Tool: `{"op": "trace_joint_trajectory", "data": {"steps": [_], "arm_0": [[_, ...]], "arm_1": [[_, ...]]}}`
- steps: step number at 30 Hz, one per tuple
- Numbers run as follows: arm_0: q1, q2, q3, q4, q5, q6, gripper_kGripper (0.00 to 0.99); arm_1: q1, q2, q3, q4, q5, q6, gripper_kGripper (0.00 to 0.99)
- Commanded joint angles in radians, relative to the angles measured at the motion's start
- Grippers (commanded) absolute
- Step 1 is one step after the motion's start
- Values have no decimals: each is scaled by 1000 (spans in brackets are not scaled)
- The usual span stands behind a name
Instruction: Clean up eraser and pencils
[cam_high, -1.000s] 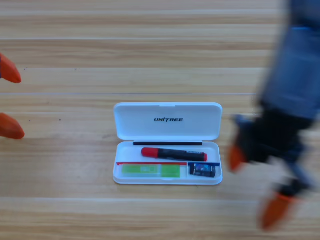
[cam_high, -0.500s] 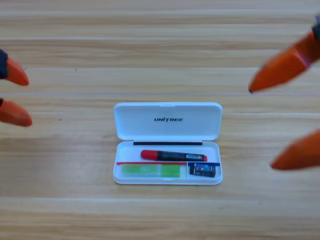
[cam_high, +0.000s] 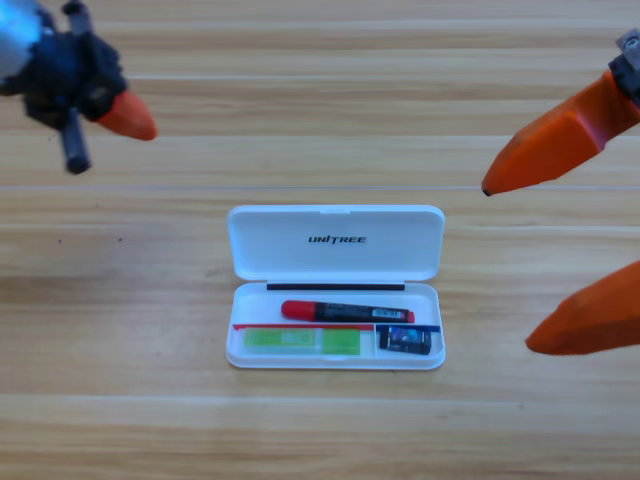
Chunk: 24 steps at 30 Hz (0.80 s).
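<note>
The white UNITREE case lies open at the table's middle, lid folded back. In its tray the black pencil with the red end lies lengthwise. Below it rests the pale green pencil on the left, and the small dark eraser sits at the lower right corner. My right gripper shows large at the right edge, open, empty, to the right of the case. My left gripper hangs at the upper left, well away from the case and holding nothing that I can see.
Bare wooden table surrounds the case on all sides.
The left gripper has swung from the left edge up into the upper left corner. The right gripper, drawn back large to the right edge, has risen well up.
</note>
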<state>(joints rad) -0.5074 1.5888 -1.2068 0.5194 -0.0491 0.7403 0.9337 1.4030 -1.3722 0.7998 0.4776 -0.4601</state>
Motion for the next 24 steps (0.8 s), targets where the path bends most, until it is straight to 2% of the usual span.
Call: {"op": "trace_joint_trajectory", "data": {"steps": [1, 12, 18, 24], "arm_0": [[44, 135, 56, -104, -6, -32, 0], [46, 249, 66, -203, -46, -19, 0], [67, 292, 23, -197, -95, -9, 0], [119, 327, -49, -141, -161, -5, 0]], "arm_1": [[-29, -41, 31, -10, 13, 11, 969], [-29, -32, 42, -10, 13, 12, 969], [-29, -33, 39, -10, 16, 15, 969], [-29, -32, 44, -10, 16, 14, 969]]}}
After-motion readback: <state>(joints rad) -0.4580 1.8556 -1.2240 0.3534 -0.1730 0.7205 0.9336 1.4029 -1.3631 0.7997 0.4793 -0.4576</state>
